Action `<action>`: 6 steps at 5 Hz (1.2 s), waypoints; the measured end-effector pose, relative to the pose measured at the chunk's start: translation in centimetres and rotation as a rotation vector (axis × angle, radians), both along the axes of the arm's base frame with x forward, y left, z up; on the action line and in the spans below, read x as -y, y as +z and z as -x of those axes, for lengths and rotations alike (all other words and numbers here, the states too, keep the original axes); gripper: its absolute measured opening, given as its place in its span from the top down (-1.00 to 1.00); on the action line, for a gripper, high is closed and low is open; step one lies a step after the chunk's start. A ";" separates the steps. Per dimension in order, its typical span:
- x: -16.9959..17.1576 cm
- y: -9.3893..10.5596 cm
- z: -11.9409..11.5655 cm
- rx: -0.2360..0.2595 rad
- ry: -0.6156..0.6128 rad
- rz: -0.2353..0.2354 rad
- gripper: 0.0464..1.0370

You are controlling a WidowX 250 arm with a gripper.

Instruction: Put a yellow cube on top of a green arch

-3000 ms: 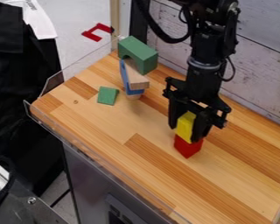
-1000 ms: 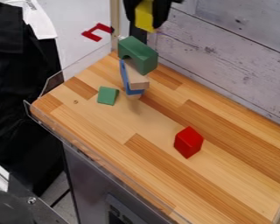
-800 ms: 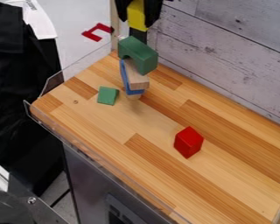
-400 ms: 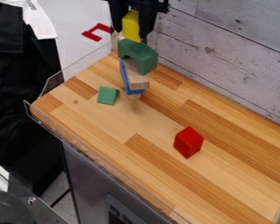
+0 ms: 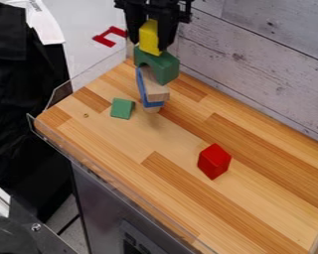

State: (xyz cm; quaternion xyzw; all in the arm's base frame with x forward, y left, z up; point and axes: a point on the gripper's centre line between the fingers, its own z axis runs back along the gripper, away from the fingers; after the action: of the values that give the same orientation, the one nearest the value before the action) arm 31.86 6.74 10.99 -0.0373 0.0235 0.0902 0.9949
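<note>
The gripper [image 5: 149, 43], clamped on the yellow cube [image 5: 149, 37], could topple the seemingly precarious green arch [image 5: 157, 65] by pressing down off-centre.

My black pincer [image 5: 148, 46] hangs from the top edge of the view, a little left of the middle, pointing down. I hold its two fingers [image 5: 167, 33] side by side, apart from each other, closed in a grip.

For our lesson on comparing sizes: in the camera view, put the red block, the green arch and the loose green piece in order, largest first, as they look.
1. Green arch
2. Red block
3. Loose green piece
</note>
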 end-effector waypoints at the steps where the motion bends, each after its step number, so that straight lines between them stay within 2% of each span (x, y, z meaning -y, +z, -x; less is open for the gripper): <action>1: 0.3 -0.2 -0.1 0.012 -0.012 0.019 -0.08; 2: 0.4 -0.3 -0.2 0.018 -0.019 0.024 -0.08; 3: 0.4 -0.3 -0.1 0.014 -0.014 0.024 -0.22; 4: 0.4 -0.3 -0.1 0.012 0.006 0.024 -0.82; 5: 0.4 -0.3 -0.1 0.012 0.029 0.022 -0.93; 6: 0.5 1.0 0.2 0.023 0.054 0.019 -0.92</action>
State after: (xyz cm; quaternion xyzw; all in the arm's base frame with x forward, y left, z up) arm 31.68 6.26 11.96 -0.0486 0.0118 0.1162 0.9920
